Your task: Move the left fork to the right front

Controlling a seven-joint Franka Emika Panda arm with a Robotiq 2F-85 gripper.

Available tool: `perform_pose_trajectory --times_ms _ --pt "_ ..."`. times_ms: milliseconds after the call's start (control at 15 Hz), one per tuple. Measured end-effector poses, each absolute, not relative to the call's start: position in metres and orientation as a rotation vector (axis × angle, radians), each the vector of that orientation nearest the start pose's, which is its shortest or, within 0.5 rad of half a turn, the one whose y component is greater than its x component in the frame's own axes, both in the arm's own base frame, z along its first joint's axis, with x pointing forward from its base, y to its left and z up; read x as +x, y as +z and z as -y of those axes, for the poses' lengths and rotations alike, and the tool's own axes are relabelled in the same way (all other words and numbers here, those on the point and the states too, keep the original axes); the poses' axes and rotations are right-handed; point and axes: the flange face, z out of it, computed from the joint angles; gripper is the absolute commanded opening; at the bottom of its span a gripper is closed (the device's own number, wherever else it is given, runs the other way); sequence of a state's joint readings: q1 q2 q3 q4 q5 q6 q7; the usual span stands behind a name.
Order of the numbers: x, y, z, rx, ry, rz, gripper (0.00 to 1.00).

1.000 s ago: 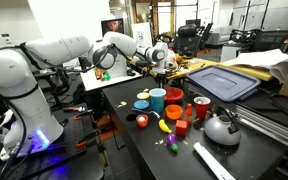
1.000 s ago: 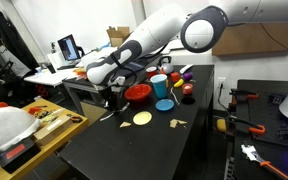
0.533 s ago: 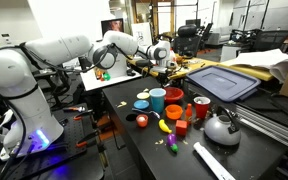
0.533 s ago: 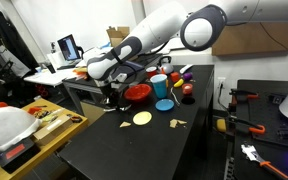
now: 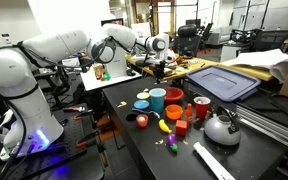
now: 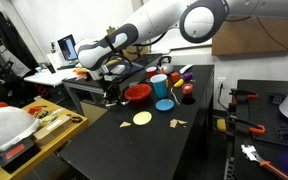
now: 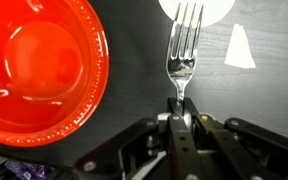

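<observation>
The wrist view shows the left fork (image 7: 183, 55), slim and silver, with its tines pointing away from me. My gripper (image 7: 181, 108) is shut on its handle close to the tines. The fork hangs over the dark tabletop, just right of a red bowl (image 7: 34, 70). Its tines reach over a pale yellow disc (image 7: 194, 8). In the first exterior view the gripper (image 5: 162, 60) (image 6: 111, 90) is raised above the table's far end, in the second by its left edge. There the fork is too thin to make out.
A whitish triangular piece (image 7: 240, 48) lies right of the fork. Blue and red cups (image 5: 157, 99) (image 5: 201, 107), small toys, a metal kettle (image 5: 221, 127) and a long flat white strip (image 5: 214, 160) crowd the black table (image 5: 144, 150). A blue lid (image 5: 222, 82) sits behind.
The jaws have closed on the fork's handle. The arm has risen from the table with the fork in its grip.
</observation>
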State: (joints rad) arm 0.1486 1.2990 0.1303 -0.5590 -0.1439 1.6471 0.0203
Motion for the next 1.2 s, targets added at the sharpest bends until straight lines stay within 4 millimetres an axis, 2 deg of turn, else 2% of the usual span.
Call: perform_pose_trajectory --times_ms 400,733,1200 --pt "0.754 0.198 -0.154 -3.200 0.480 0.110 0.02" --pt "0.743 0.191 -0.149 -3.222 0.613 -0.045 0.02" --pt "0.727 0.184 -0.155 -3.224 0.718 -0.146 0.02"
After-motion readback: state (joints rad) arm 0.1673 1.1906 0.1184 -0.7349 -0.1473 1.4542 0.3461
